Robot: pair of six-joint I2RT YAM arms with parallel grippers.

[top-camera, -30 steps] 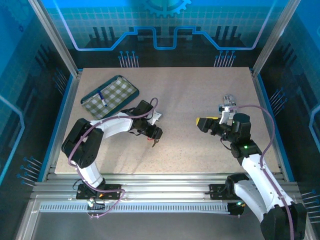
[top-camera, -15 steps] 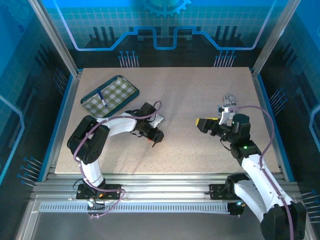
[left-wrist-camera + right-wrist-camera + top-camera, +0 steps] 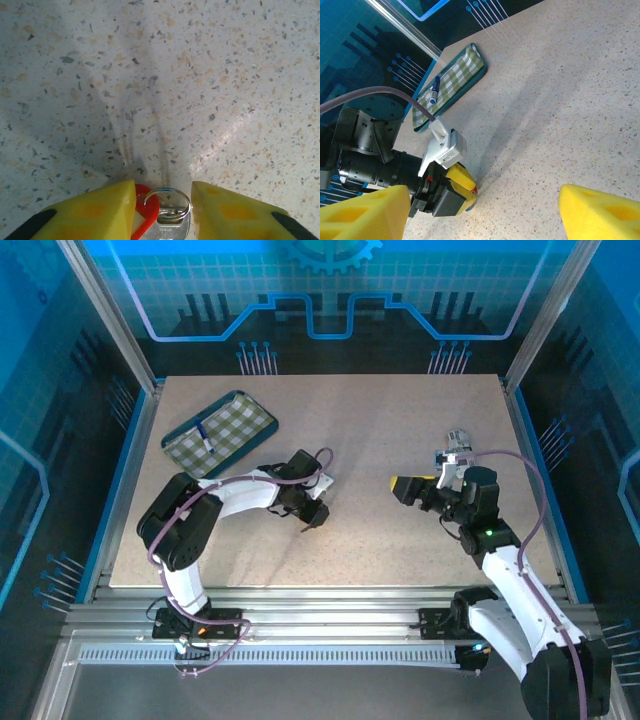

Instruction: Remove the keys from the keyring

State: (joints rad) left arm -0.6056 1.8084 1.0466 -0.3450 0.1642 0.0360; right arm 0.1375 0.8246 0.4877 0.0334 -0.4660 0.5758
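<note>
My left gripper (image 3: 164, 202) is down at the table (image 3: 210, 75), its yellow fingers (image 3: 100, 212) partly apart with the keyring (image 3: 150, 207) between them. The red tag lies against the left finger and the thin metal loop sits just beside the right one; I cannot tell whether they actually pinch it. The key (image 3: 169, 232) is on the loop, its silver head at the bottom edge of my wrist view. My right gripper (image 3: 485, 200) is spread wide with nothing in it, well apart to the right. A checked case (image 3: 220, 430) with a pen (image 3: 205, 440) on it lies at the far left
</note>
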